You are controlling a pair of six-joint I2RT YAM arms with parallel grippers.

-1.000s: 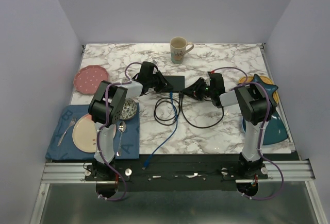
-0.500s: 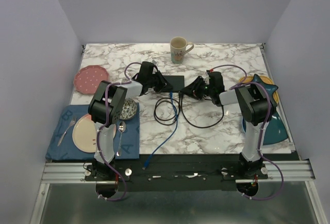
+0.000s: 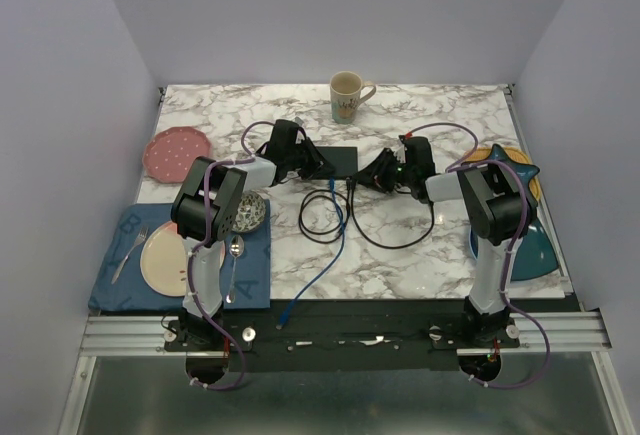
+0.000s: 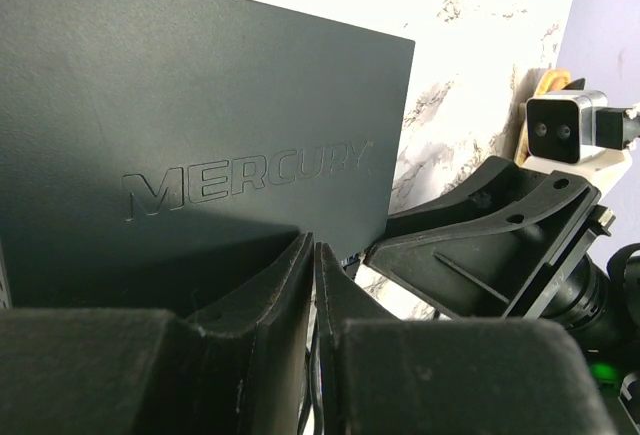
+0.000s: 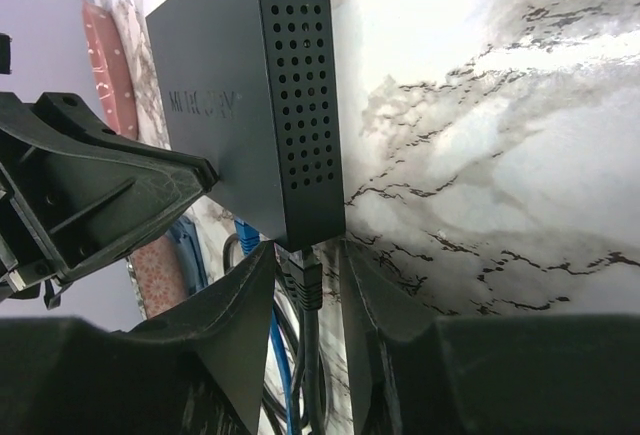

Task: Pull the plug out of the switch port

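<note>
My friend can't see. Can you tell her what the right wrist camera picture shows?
A black plug sits in the corner of a black switch, with the right gripper open around it, one finger on each side, not quite touching. The left gripper rests its tip on the switch's top, on a white marble table.

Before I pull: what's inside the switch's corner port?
A black plug sits in the switch, between the open jaws of the right gripper. Its tip and the port itself are covered.

switch [image 4: 190,95] cropped at left, plug [image 5: 305,280] partly hidden
</note>
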